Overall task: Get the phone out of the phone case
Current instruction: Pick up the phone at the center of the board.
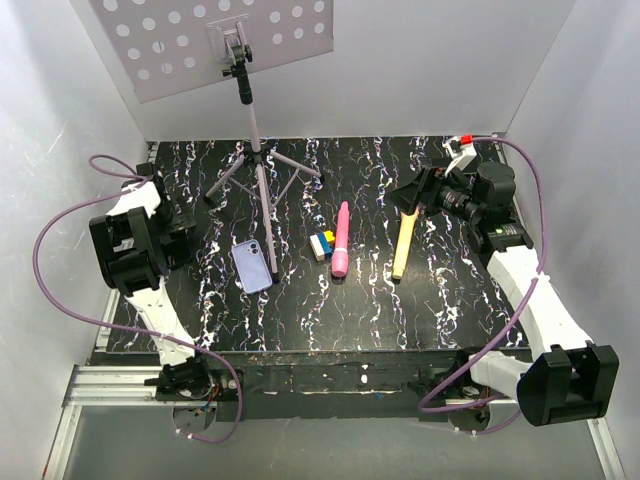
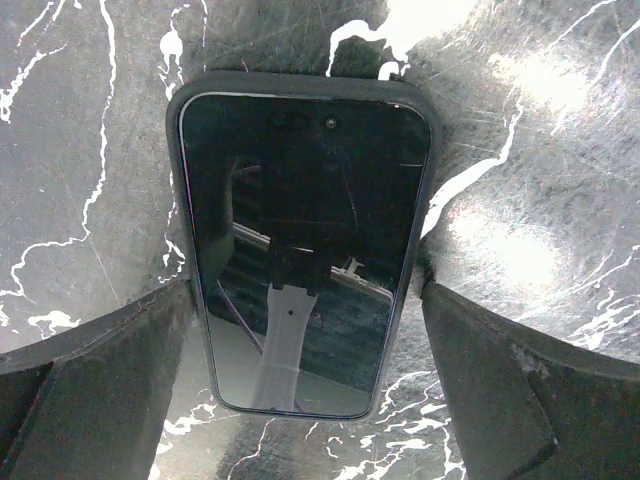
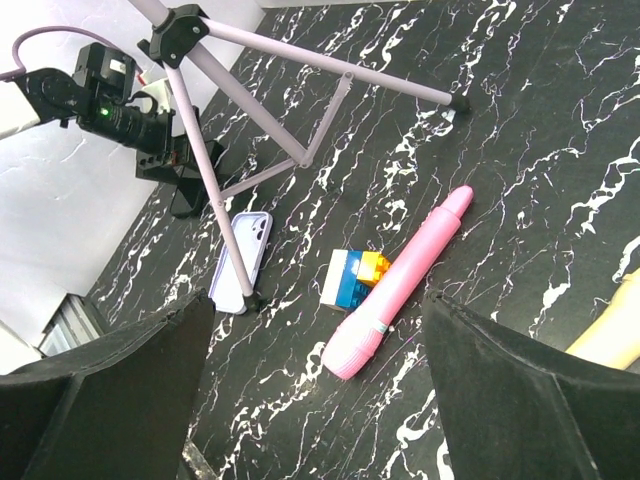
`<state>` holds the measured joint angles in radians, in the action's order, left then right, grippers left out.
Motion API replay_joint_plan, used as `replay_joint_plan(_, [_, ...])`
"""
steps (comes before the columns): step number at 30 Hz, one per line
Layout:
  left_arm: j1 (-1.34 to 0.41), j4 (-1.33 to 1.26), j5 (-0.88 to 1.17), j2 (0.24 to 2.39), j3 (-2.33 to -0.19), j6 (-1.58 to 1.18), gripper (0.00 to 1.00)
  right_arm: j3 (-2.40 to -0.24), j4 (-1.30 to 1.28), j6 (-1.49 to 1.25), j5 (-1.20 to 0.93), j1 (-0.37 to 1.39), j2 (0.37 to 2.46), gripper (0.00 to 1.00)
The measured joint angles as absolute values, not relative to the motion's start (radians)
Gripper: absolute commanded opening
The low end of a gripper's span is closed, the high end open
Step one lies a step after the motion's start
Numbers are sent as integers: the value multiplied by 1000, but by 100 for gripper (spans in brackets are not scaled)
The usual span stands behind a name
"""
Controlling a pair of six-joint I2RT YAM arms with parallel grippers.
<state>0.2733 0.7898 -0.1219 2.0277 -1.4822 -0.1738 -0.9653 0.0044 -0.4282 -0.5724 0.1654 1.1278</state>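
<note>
Reading the left wrist view first: the phone [image 2: 300, 240] faces the camera screen-up, between the fingers of the left gripper [image 2: 307, 285]. Both dark fingers stand beside its long edges, but the jaws are wide open and don't pinch it. A dark rim runs all round the glossy screen, and the arm is reflected in the glass. The marble behind is sharp, but I can't tell whether the phone touches the table [image 1: 300, 315].

The phone case [image 1: 253, 266] is separate from it. It is a pale lavender shell lying flat on the black, white-veined top, left of centre, with the camera cutout at its far right corner. In the top view the left arm sits at the table's left edge, apart from the case. One foot of the tripod [image 1: 258, 160] lands just beside the case's right edge.

On the right gripper [image 3: 315, 300] the fingers are spread wide and hold nothing. In the top view it hangs over the far right of the table, above the far end of a yellow rod-shaped object [image 1: 402, 250].

Mid-table there is a pink rod-shaped tool [image 1: 341, 240] lying lengthwise. Some toy bricks [image 1: 321, 243] in blue, yellow and white sit just beside its left side. The tripod carries a white perforated board [image 1: 215, 40] at the back.
</note>
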Motion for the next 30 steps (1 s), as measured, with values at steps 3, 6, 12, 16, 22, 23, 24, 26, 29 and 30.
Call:
replay_joint_plan(3, [279,797,-117,2040,-1499,-172,97,-965,12,-421,-568,169,1143,89])
replay_joint_plan(6, [287,802,-105,2046,-1505,-174,83,-958,19,-415,-559,172,1159,89])
replay_joint_plan(12, [318,811,-60,2067,-1530,-185,42,-950,21,-411,-539,173,1179,88])
replay_joint_plan(16, [319,813,-58,2067,-1532,-192,16,-950,22,-406,-522,173,1180,88])
replay_joint_plan(22, [319,793,-54,2056,-1516,-224,0,-950,22,-393,-500,179,1184,88])
replay_joint_plan(23, [319,782,-52,2048,-1505,-230,0,-950,22,-393,-500,179,1188,88])
replay_joint_plan(24, [320,770,-51,2040,-1494,-238,0,-950,19,-391,-500,180,1194,87])
replay_joint_plan(26, [319,741,-45,2017,-1463,-257,0,-952,7,-388,-493,184,1212,85])
replay_joint_plan(29, [323,698,-21,1977,-1407,-295,0,-954,-29,-390,-467,195,1245,75])
replay_joint_plan(30, [324,681,-13,1955,-1380,-316,0,-960,-51,-396,-453,202,1258,75])
